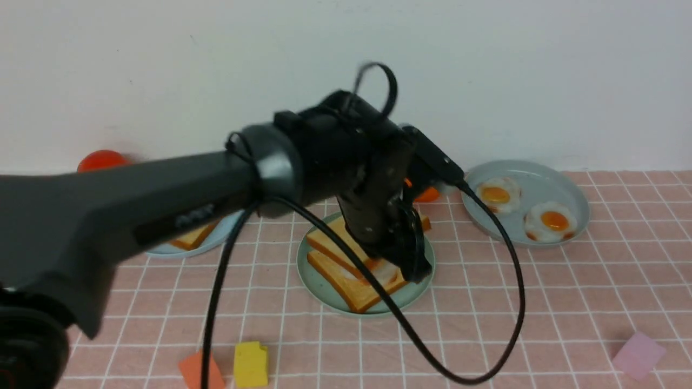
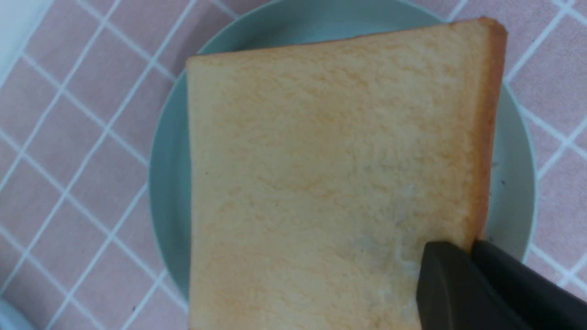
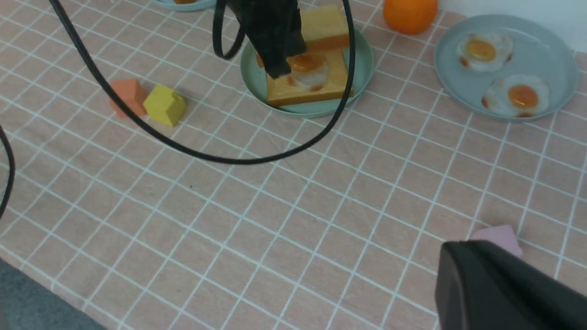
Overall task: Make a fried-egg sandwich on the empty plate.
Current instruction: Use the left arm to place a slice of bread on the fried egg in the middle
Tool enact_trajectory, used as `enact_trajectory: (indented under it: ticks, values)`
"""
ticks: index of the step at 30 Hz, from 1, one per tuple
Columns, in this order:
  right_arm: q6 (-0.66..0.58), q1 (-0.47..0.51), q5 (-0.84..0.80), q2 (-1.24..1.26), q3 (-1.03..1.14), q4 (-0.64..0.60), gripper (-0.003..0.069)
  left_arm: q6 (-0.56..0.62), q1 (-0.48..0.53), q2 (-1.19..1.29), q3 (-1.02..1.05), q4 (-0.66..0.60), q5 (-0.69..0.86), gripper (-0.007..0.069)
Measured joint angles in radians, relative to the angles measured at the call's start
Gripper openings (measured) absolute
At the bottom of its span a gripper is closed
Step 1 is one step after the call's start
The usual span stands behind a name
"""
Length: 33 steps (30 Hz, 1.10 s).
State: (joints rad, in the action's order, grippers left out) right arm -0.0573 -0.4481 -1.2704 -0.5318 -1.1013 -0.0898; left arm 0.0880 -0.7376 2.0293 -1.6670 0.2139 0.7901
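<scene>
On my front feed the left gripper sits over the round, shallow mint-green plate in the middle of the pink checked cloth. Its jaws are shut, empty, by the crust corner of a square golden-brown upper toast slice. On the left wrist feed I see the black fingers closed against each other over that edge. The slice is tilted, raised on the side near the gripper and lower toward the plate's far left. I cannot tell whether that low edge touches anything.

Beneath it the lower toast slice, square and golden-brown with a darker crust, lies flat on the plate. A small white fried egg with an orange yolk rests on it, partly uncovered beside the gripper.

The right gripper hangs well apart from the plate, above the cloth near a pale pink block. Its jaws are closed and I see nothing in them.

Right of the plate stands a deeper grey-blue dish with two more fried eggs. To the left, partly hidden by the arm, a pale blue plate carries another toast slice. An orange sphere sits behind the mint-green plate, and a red round object sits by the wall. An orange block and a yellow block lie just beside each other at the near edge
</scene>
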Motion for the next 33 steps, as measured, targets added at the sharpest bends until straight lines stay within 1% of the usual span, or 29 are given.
enact_trajectory:
  ticks: [4,18,21,25,33]
  values:
    - [-0.001,0.0,0.0,0.0,0.0,0.0,0.0005,0.0,-0.001,0.024,0.0,0.017,-0.009,0.0002]
    - [-0.004,0.0,0.0,0.0,0.0,0.003,0.0005,0.011,-0.001,0.073,0.0,0.016,0.006,0.0001]
    - [-0.004,0.0,0.0,0.0,0.0,0.004,0.0005,0.014,-0.001,0.075,0.0,0.014,0.006,0.0015]
    - [-0.004,0.0,0.0,0.0,0.0,0.004,0.0006,0.014,-0.001,0.075,0.0,0.013,0.004,0.0085]
    - [-0.004,0.0,0.0,0.0,0.0,0.004,0.0006,0.01,-0.002,0.075,0.0,0.008,0.003,0.0343]
